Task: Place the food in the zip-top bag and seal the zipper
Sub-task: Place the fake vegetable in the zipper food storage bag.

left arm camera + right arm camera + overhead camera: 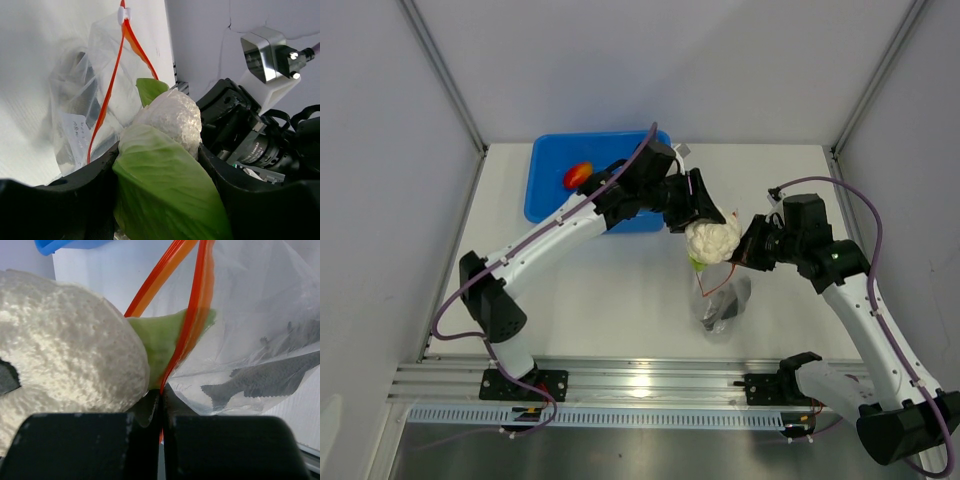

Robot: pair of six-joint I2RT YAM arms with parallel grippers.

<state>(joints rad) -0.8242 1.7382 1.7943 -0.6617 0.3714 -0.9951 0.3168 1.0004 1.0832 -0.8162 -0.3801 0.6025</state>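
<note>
**Left arm.** The left gripper (708, 228) reaches from the left to the middle of the table (620, 310). Its jaws are clamped on the cauliflower (712, 241), one black finger (75, 200) on each side of the green leaves (160, 190). The white head points away from the wrist.

**Right arm.** The right gripper (746, 250) comes in from the right and meets the cauliflower from the opposite side. Its two fingers (100, 445) are pressed together with the zipper (192, 315) pinched between them. The red-orange strip rises out of the seam between the pads and splits into two tracks – the mouth stands parted.

**Zip-top bag.** The zip-top bag (720, 300) hangs from the right gripper, directly below the cauliflower, between the two arms and nearer the right one. Its mouth is at the top and its body falls toward the near edge of the table. Whether the bottom rests on the surface cannot be told.

**Contents.** The dark grey fish (270, 380) lies inside the bag, visible through the clear plastic.

**Cauliflower position.** The cauliflower sits at the mouth – one leaf tip (160, 340) lies against the parted zipper tracks, while the white head is outside the plastic, just left of the strip.

**Remaining items.** The blue tub (555, 190) stands at the far left of the table, partly covered by the left arm. The red pepper (577, 175) lies in it, well apart from the bag.
</note>
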